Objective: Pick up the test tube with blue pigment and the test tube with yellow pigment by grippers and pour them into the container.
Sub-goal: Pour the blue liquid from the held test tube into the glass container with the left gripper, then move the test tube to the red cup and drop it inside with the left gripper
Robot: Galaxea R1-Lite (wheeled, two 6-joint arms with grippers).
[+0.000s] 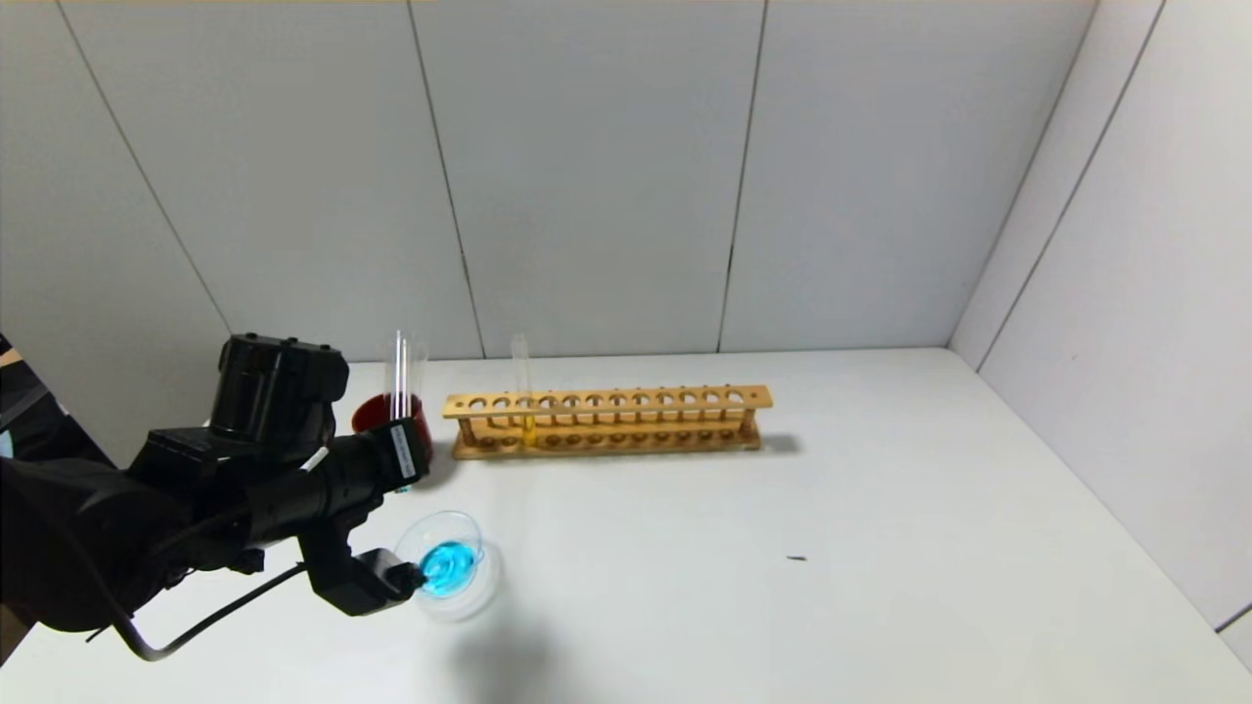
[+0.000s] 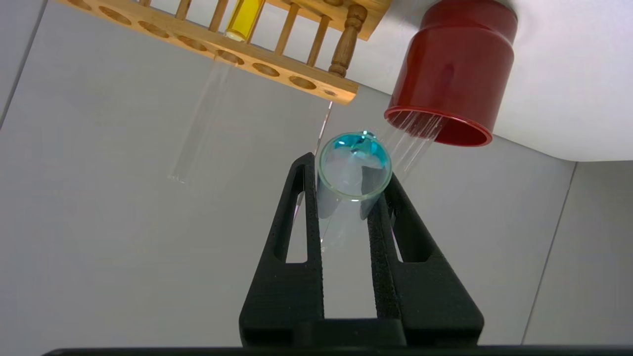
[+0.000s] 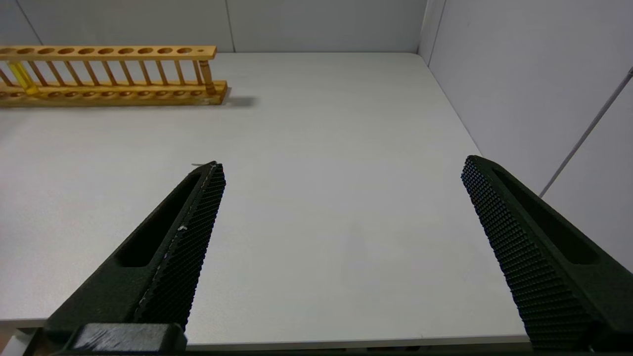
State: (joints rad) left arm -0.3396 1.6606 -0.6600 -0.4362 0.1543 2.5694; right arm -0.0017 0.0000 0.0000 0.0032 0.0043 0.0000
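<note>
My left gripper is rolled over at the table's front left and is shut on the test tube with blue pigment. The tube is tipped, and teal liquid sits at its rim. Just below and in front of the gripper lies the container, a clear dish with a blue pool in it. The test tube with yellow pigment stands upright near the left end of the wooden rack. My right gripper hangs open and empty over the table's right front, out of the head view.
A dark red cup holding clear glass tubes stands just behind the left gripper, left of the rack. A small dark speck lies mid-table. Grey walls close in the back and right sides.
</note>
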